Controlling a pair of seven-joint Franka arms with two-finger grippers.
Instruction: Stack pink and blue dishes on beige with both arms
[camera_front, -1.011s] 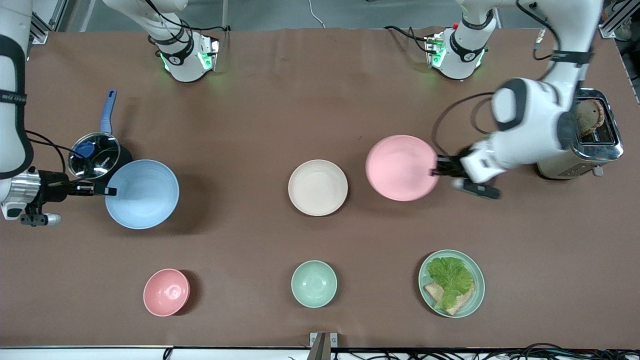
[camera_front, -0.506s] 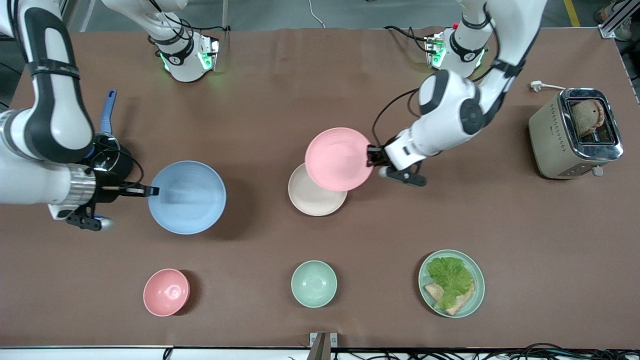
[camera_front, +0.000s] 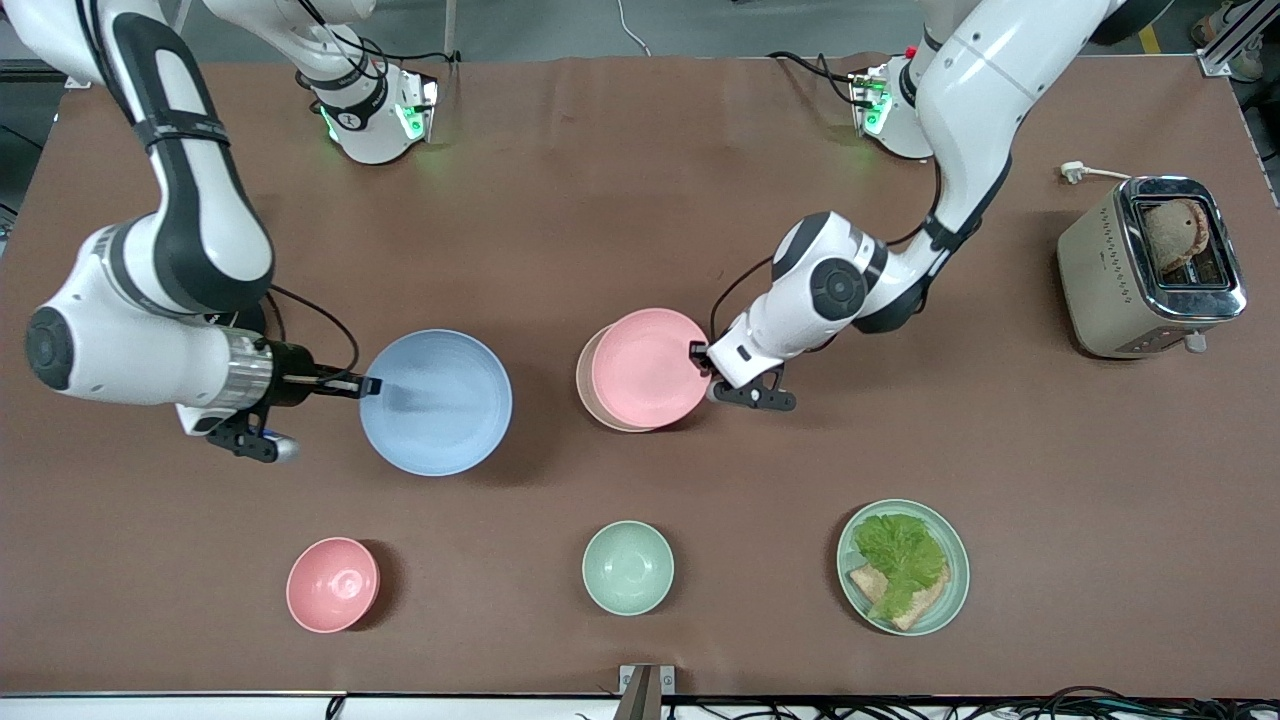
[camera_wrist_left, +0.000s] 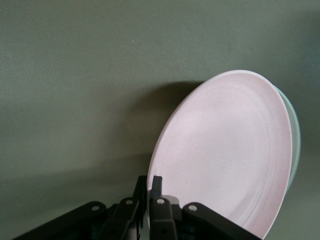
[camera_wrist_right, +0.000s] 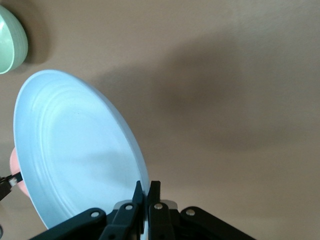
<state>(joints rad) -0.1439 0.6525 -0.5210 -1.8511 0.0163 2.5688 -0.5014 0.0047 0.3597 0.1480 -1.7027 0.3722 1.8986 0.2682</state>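
The pale pink plate (camera_front: 640, 368) (camera_wrist_left: 230, 150) hangs tilted right over the beige plate, with my left gripper (camera_front: 697, 352) (camera_wrist_left: 150, 182) shut on the plate's edge toward the left arm's end. Only a crescent of the beige plate's rim (camera_front: 583, 385) (camera_wrist_left: 295, 145) shows; I cannot tell whether the two touch. The light blue plate (camera_front: 436, 402) (camera_wrist_right: 75, 155) is held tilted over bare table, beside the beige plate toward the right arm's end. My right gripper (camera_front: 368, 385) (camera_wrist_right: 148, 187) is shut on its rim.
A pink bowl (camera_front: 332, 585), a mint-green bowl (camera_front: 628, 567) (camera_wrist_right: 10, 40) and a mint plate with lettuce and bread (camera_front: 903, 567) stand nearer the front camera. A toaster (camera_front: 1150, 270) sits at the left arm's end of the table.
The left arm carried the pink plate from beside the toaster to over the beige plate and lowered it. The right arm brought the blue plate toward the middle of the table.
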